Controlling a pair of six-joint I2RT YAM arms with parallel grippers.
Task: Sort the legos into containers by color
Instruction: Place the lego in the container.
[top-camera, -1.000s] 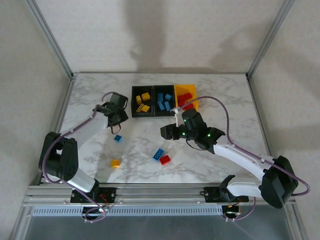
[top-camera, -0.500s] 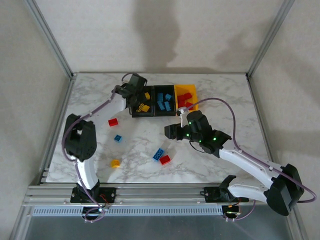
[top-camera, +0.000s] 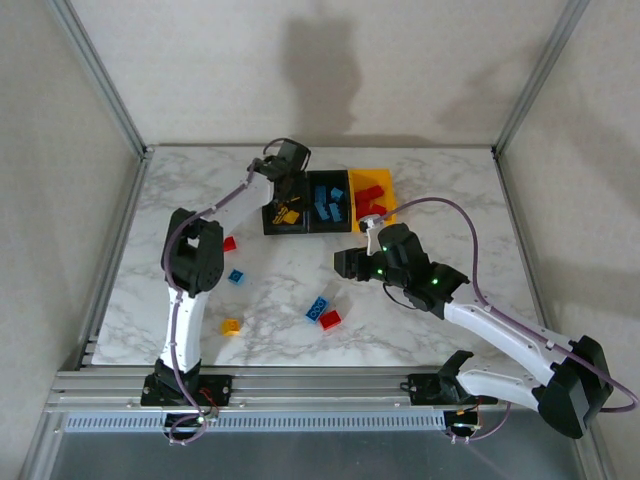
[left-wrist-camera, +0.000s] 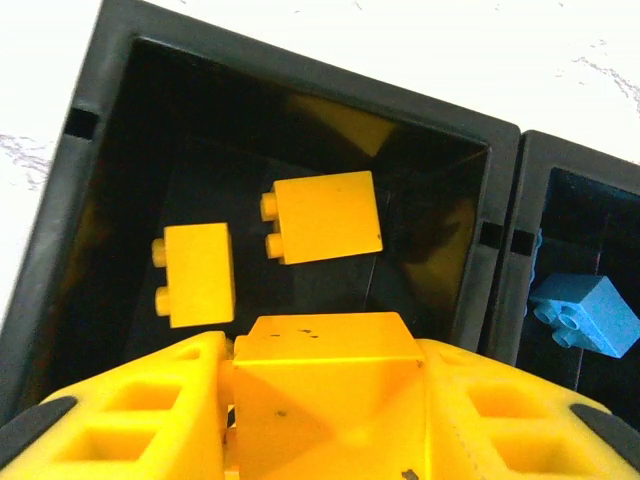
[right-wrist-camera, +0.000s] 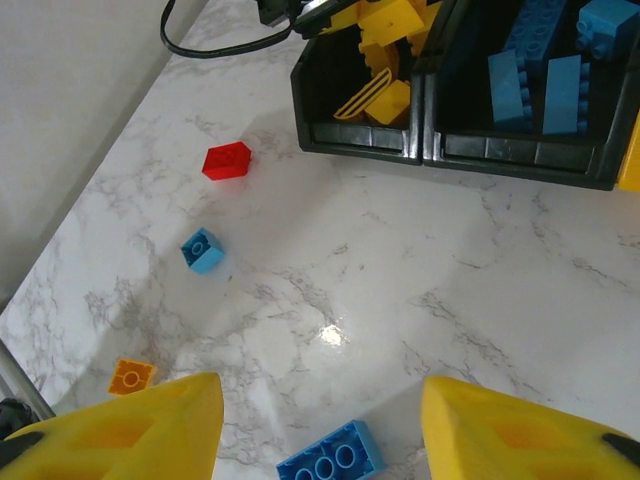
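Where left claw (top-camera: 288, 162) hangs: over left black bin (left-wrist-camera: 55, 230), pinching yellow lego (left-wrist-camera: 325, 385).
Drop: bin straight below.
Right claw (right-wrist-camera: 320, 430): spread; blue lego (right-wrist-camera: 330, 462) beneath, long axis finger to finger.

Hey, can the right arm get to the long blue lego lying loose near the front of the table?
Probably yes. The right gripper is open above bare tabletop, and the blue lego lies right below it with nothing over it. A red lego sits close beside it.
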